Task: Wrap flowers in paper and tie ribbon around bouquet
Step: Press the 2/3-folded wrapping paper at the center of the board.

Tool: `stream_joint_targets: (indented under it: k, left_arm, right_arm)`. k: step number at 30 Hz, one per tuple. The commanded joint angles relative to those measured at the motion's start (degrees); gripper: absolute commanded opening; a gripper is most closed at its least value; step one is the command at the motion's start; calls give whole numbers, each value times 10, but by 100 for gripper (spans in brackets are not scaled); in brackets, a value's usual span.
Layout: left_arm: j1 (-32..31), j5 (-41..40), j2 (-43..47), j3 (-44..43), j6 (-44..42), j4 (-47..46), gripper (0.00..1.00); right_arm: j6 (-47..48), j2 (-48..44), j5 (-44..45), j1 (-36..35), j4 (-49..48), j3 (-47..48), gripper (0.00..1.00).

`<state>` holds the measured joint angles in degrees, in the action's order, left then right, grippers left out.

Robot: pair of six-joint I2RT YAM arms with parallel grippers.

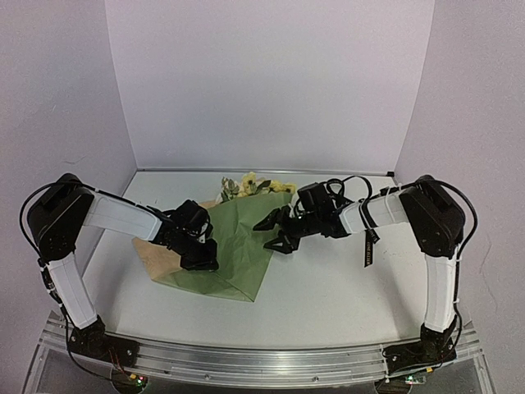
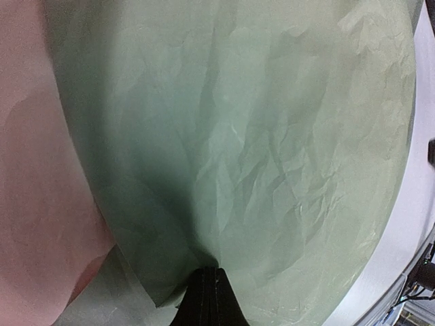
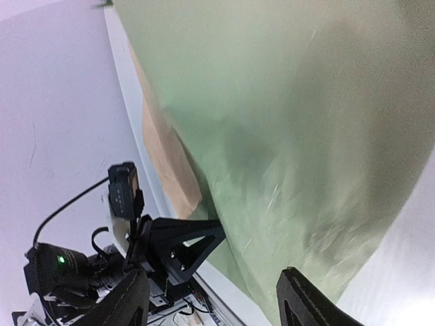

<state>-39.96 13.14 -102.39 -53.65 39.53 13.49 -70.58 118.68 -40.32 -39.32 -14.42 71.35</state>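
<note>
**Left pincer.** The left pincer (image 2: 208,288) has its fingers together, clamped on a fold of the paper (image 2: 272,136). In the left wrist view the creases of the sheet run down into the fingertips. It grips the left half of the sheet, near the exposed tan underside.

**Right pincer.** The right pincer (image 1: 273,232) has its fingers apart and holds nothing. It stands at the right edge of the paper, pointing towards the left pincer.

**Task items.** The paper lies left of centre on the worktop (image 1: 344,287), olive side up, with one point towards the near edge. The flowers (image 1: 250,185) show at the far edge of the sheet. Only the blossoms and some leaves are visible, and the stems are under the paper. The ribbon (image 1: 369,246) appears as a short dark strip with pale lettering just beside the right forearm, well apart from the paper. Whether it hangs or lies flat cannot be told.

**Surface and room.** The worktop is flat, white and matt. Plain pale walls (image 1: 271,82) close it on the left, the far side and the right. A ribbed aluminium rail (image 1: 271,361) along the near edge carries both arm bases.
</note>
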Motion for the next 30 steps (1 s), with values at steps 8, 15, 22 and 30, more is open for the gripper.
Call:
stream_joint_targets:
  k: [8, 15, 22, 30]
  left_arm:
    - [-4, -17, -2, -16, -3, 22, 0]
    - [-4, -20, -3, -18, -9, 27, 0]
    - [-4, -22, -4, -25, -15, 33, 0]
    - [-4, -22, -6, -29, -24, 40, 0]
  right_arm:
    - [-27, 17, 24, -22, -76, -43, 66]
    - [-29, 53, 50, 10, -73, -11, 65]
    - [-49, 89, 71, 35, -72, 39, 65]
    - [-63, 119, 103, 72, -50, 107, 64]
